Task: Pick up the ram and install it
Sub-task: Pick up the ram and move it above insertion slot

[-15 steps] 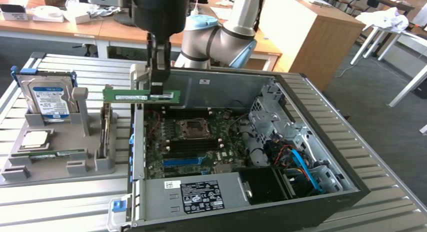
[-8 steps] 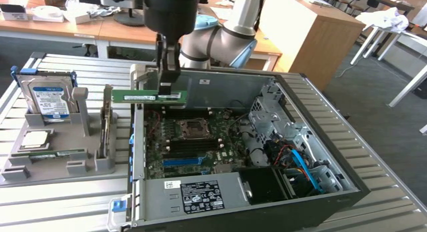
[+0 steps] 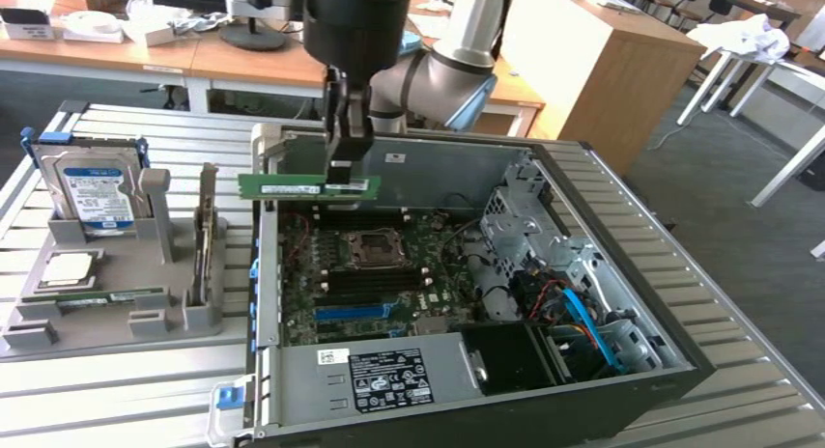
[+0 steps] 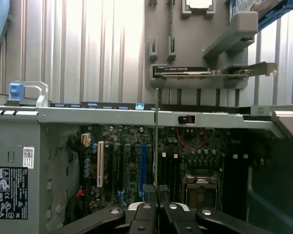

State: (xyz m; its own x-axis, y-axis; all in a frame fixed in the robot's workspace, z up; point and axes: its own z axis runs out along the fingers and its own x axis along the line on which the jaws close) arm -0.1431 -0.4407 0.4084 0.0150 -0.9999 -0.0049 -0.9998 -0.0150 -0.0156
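The hand [image 3: 346, 176] is pinching the ram [image 3: 290, 186] near one end and holding it level in the air over the open computer case [image 3: 683, 361], near the far wall and clear of the motherboard [image 3: 374, 294]. The pick-up is looking done and the install is not. By my judgement, seating is calling for lining the stick up with the dark slots [image 3: 386, 277] beside the processor socket [image 3: 377, 243], then pressing straight down. The case is also housing a power supply [image 3: 374, 376] and blue cables [image 3: 581, 318]. The grey tray [image 3: 116, 322] on the bench [image 3: 116, 395], at the exterior view's left, is holding a hard drive [image 3: 97, 192], a processor chip [image 3: 68, 267], a second stick [image 3: 103, 296] and an expansion card [image 3: 207, 236].
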